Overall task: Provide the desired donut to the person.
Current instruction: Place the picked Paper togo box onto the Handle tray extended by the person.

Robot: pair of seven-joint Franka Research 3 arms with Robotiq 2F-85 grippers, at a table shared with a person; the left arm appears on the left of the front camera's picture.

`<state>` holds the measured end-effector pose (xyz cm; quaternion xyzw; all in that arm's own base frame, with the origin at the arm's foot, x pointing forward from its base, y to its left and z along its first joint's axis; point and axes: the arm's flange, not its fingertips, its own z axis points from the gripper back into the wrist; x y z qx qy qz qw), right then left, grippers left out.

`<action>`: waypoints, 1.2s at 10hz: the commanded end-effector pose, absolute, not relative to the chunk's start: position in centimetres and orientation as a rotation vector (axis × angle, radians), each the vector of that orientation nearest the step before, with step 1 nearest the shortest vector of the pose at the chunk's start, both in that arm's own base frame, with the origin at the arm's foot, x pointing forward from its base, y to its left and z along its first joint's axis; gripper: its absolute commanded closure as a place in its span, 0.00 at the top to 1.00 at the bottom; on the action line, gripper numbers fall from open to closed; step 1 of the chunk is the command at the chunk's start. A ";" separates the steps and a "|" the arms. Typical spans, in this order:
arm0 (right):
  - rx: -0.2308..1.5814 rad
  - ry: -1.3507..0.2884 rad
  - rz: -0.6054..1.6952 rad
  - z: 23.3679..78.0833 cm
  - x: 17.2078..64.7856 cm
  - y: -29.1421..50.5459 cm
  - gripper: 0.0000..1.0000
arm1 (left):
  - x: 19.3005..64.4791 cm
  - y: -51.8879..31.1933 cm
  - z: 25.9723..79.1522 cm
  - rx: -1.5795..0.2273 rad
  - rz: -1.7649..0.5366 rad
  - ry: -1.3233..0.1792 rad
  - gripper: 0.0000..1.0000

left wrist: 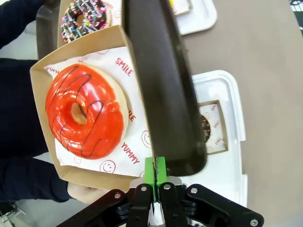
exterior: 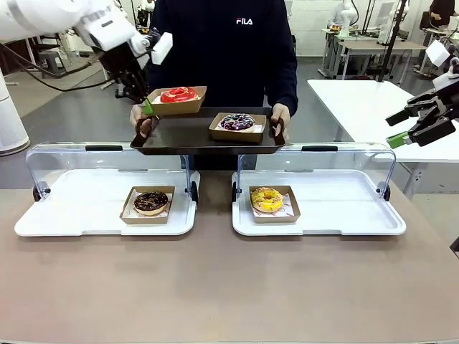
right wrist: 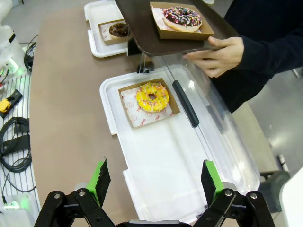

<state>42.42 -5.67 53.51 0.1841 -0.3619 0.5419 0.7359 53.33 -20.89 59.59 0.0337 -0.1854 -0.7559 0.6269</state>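
A red-glazed donut (exterior: 178, 94) (left wrist: 85, 111) lies in a cardboard box (exterior: 188, 106) (left wrist: 42, 75). My left gripper (exterior: 148, 107) (left wrist: 155, 171) is shut on that box's rim and holds it over the left end of a black tray (exterior: 208, 142) (left wrist: 161, 85). The person (exterior: 229, 43) in the black FILA sweatshirt holds the tray with a hand (exterior: 141, 122) (right wrist: 218, 54) on each end. The box does not rest on the tray. A dark sprinkled donut (exterior: 237, 122) (left wrist: 85, 19) (right wrist: 182, 18) sits boxed on the tray. My right gripper (exterior: 414, 129) (right wrist: 155, 182) hangs open at the far right, holding nothing.
Two white display trays with raised clear lids stand on the brown table. The left one (exterior: 72, 215) holds a chocolate donut (exterior: 150, 203) (right wrist: 118, 30). The right one (exterior: 344, 211) (right wrist: 165, 161) holds a yellow donut (exterior: 267, 199) (right wrist: 152, 96). Cables (right wrist: 14, 142) lie at the table's edge.
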 end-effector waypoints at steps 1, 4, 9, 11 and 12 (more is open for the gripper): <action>0.416 -0.802 1.191 53.4 42.5 -5.7 1.00 | 54.9 -22.3 58.0 0.143 -1.692 -0.388 0.01; 0.416 -0.802 1.191 53.4 42.5 -5.7 1.00 | 55.9 -22.3 54.4 0.170 -1.664 -0.325 0.01; 0.416 -0.802 1.191 53.4 42.5 -5.7 1.00 | 55.3 -22.0 53.9 0.170 -1.690 -0.332 0.60; 0.416 -0.802 1.191 53.4 42.5 -5.7 1.00 | 55.3 -21.9 54.1 0.157 -1.698 -0.340 1.00; 0.416 -0.802 1.191 53.4 42.5 -5.7 1.00 | 55.0 -21.9 54.4 0.154 -1.699 -0.337 1.00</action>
